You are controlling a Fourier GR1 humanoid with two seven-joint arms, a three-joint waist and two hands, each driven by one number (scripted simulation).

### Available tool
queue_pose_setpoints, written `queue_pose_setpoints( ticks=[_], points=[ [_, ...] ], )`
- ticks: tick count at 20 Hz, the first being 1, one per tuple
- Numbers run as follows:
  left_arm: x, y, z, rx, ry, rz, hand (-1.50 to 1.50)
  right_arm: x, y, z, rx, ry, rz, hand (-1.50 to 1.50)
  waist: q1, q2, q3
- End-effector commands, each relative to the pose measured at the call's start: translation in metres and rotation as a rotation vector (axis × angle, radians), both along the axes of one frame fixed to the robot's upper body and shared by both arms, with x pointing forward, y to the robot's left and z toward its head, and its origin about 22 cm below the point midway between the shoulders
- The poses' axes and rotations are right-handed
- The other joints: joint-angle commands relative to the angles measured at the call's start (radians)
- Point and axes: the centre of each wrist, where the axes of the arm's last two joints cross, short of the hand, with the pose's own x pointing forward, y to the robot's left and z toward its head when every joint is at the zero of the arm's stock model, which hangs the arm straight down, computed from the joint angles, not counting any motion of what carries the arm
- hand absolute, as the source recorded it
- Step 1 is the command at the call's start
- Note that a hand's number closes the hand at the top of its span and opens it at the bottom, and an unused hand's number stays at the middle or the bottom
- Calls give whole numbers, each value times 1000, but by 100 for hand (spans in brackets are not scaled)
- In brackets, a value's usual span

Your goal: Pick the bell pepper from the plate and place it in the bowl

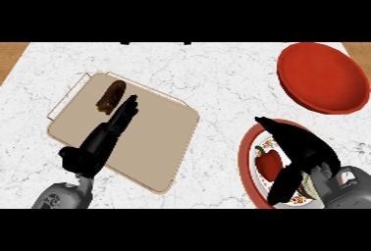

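Both hands show: my right hand (pixel 301 152) arches open over the bell pepper (pixel 269 163) on the plate (pixel 248 153), not yet clasping it (the bowl (pixel 322 77) waits beyond). Left hand (pixel 109 130) rests open, well left of the plate.

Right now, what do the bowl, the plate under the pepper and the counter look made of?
Bowl: plain red, matte, likely ceramic or plastic. Plate: white centre, painted pattern, red rim, probably glazed ceramic. Counter: white with grey veins, looks like marble.
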Motion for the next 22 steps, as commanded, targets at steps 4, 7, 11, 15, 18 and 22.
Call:
queue_pose_setpoints(
  ticks=[4, 7, 11, 15, 18, 22],
  points=[
    [6, -1, 8, -2, 5, 13, 0, -7, 5, -20, -147, -54, -75, -150, -1, 1, 0],
    [7, -7, 18, -11, 9, -8, 0, -6, -21, -32, -140, -58, -79, -150, -2, 1, 1],
    [-7, 6, 20, 2, -14, 0, 0, -2, -2, -43, -181, -37, -115, -150, 4, 0, 1],
    [-1, -10, -11, -6, -1, 3, 0, 6, -31, -51, -144, 7, -129, -150, -1, 2, 0],
    [-1, -4, 3, -14, 6, 3, 0, 8, -26, -77, -135, 7, -120, -150, 3, 2, 1],
    [-7, -6, 0, -7, 0, 8, 0, -6, -36, -79, -119, -14, -114, -150, 0, 1, 1]
  ],
)
